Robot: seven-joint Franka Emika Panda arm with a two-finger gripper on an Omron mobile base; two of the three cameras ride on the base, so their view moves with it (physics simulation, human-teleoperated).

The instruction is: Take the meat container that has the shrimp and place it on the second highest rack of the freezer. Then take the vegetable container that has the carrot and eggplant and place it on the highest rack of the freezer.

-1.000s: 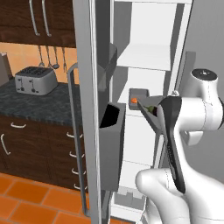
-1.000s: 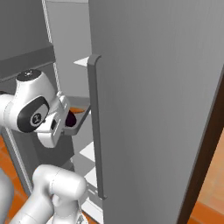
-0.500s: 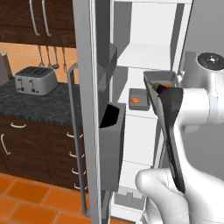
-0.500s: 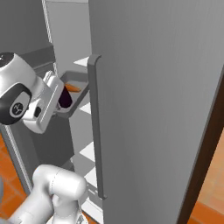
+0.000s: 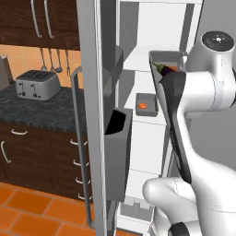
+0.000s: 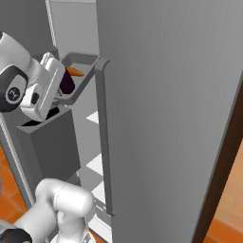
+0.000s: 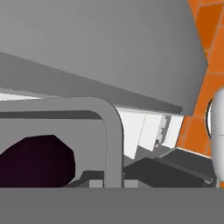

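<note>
Taking the freezer as the landmark and reading from its left: a toaster is sitting on the dark bench well to the left of it, and the open freezer door with its dark bins is standing between that bench and the white shelves. Inside the freezer, the meat tray with the shrimp is already resting on a middle rack, so the first half of the job is looking done. Just above and to the right of it, at the freezer's mouth, the end effector is clamping tightly onto the rim of the vegetable tray, which is carrying the carrot and the eggplant and is hanging level with the upper rack. The step in hand appears to be the second placement. The next move is probably calling for pushing the tray forward over the highest rack, keeping it flat so nothing is rolling out, clearing the rack's front edge, then lowering and letting go.
</note>
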